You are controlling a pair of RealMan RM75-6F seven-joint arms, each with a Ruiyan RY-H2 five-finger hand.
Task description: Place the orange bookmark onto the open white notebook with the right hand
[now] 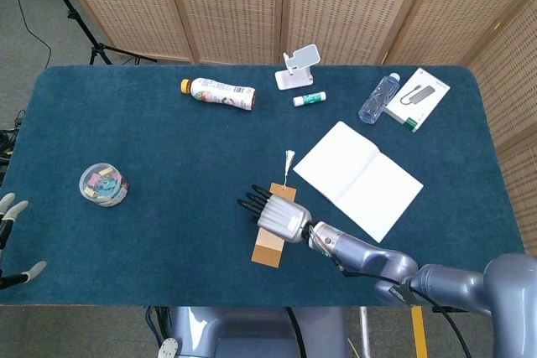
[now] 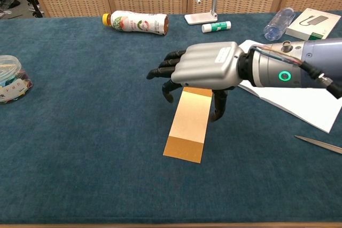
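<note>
The orange bookmark (image 2: pixel 187 132) with a pale yellow middle lies flat on the blue table; its near orange end (image 1: pixel 268 251) shows in the head view and its tassel (image 1: pixel 289 159) points away. My right hand (image 2: pixel 200 69) hovers over the bookmark's far half, palm down, fingers spread and holding nothing. The same right hand (image 1: pixel 275 214) covers the bookmark's upper part in the head view. The open white notebook (image 1: pixel 358 179) lies to the right, also seen in the chest view as the notebook (image 2: pixel 307 97). My left hand (image 1: pixel 10 215) sits at the left edge, fingers apart.
A bottle (image 1: pixel 218 91), phone stand (image 1: pixel 299 66), glue stick (image 1: pixel 309 99), clear bottle (image 1: pixel 378 97) and white box (image 1: pixel 418 98) line the far side. A jar of clips (image 1: pixel 103 184) stands at left. Scissors (image 2: pixel 319 143) lie at the right.
</note>
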